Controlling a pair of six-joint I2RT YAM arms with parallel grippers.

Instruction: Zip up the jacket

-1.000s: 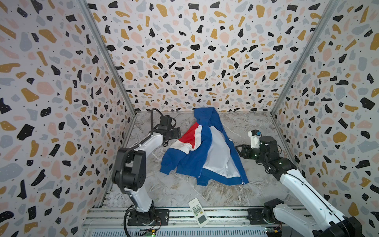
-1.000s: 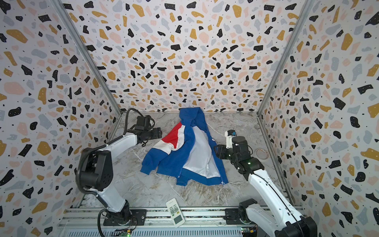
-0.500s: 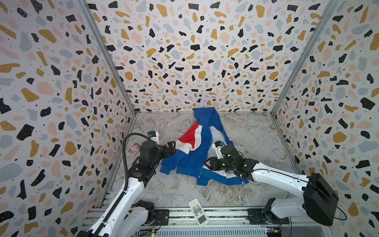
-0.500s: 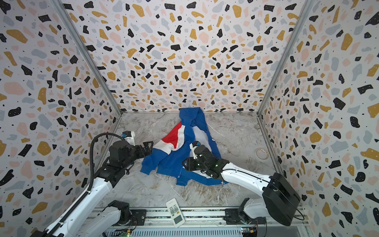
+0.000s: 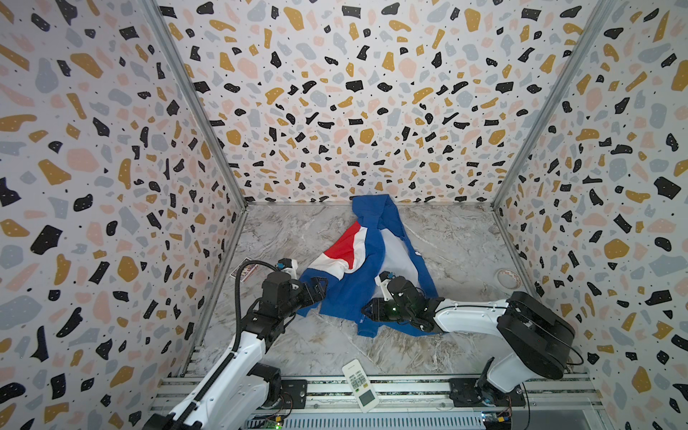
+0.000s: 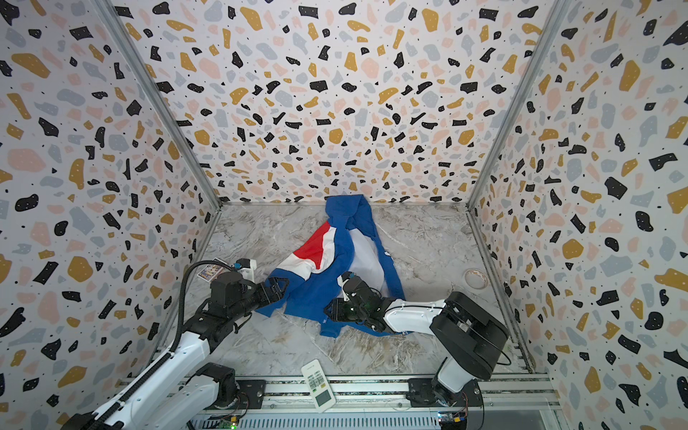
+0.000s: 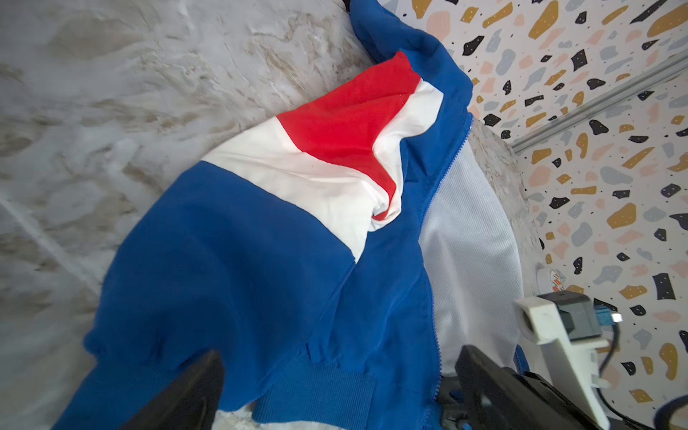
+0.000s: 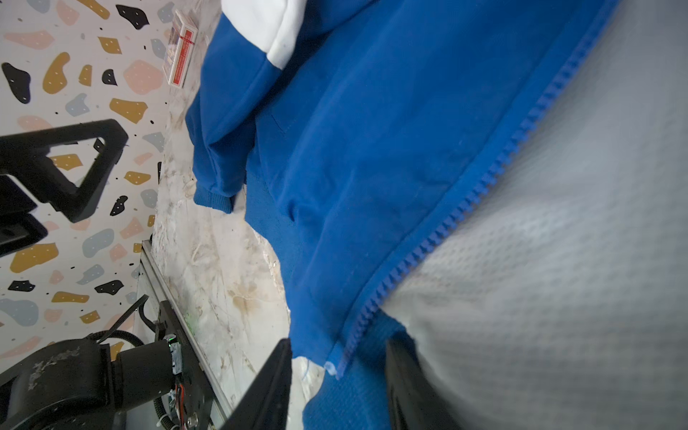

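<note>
Since a second ago: right gripper [image 5: 366, 311] crossed from the right side to the jacket [image 5: 357, 286] hem, jaws narrower, straddling the zipper [image 8: 439, 238] bottom end. The left gripper [image 5: 316, 288] drew back from beside the sleeve to the cuff [image 8: 214, 197].

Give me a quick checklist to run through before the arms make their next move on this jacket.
1. Zipper halves joined: not ok; the jacket lies open, white lining showing.
2. Right gripper at the lower end of the zipper teeth: ok; jaws straddle the hem there.
3. Right grip closed on fabric: cannot tell.
4. Left gripper ready: ok; wide open near the sleeve cuff, holding nothing.
5. Remote control apart from the jacket: ok.
</note>
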